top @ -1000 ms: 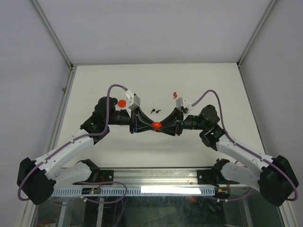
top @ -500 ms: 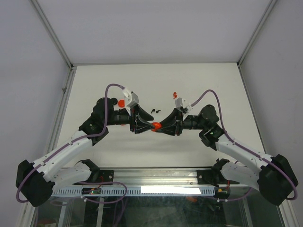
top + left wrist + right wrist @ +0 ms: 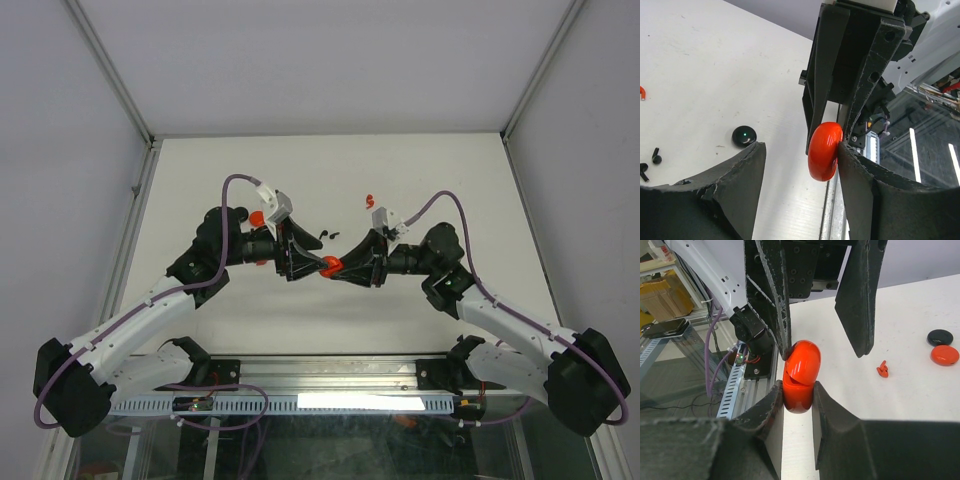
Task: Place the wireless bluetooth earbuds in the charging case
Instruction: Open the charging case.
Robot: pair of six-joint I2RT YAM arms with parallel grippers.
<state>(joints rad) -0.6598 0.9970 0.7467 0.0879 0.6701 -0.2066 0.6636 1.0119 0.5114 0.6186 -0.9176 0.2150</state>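
My right gripper (image 3: 798, 386) is shut on a red clamshell charging case (image 3: 800, 375) and holds it above the table; its lid stands slightly ajar. My left gripper (image 3: 800, 150) is open around the case (image 3: 825, 150), with one finger (image 3: 865, 190) touching it. In the top view both grippers, left (image 3: 308, 260) and right (image 3: 340, 267), meet at the case (image 3: 327, 265) in mid-table. Two black earbuds (image 3: 325, 235) lie just beyond them, and also show in the left wrist view (image 3: 655, 157). A red earbud (image 3: 370, 200) lies farther back. Another red earbud (image 3: 883, 369) lies on the table.
A black disc (image 3: 940, 336) and a red disc (image 3: 945, 355) lie side by side on the table. The black disc shows a green light (image 3: 744, 135). The red disc (image 3: 257, 217) sits beside the left wrist. The metal rail (image 3: 330, 400) runs along the near edge.
The left wrist has swung up and back a little while its finger stays against the case. The right gripper and the case have stayed in place.
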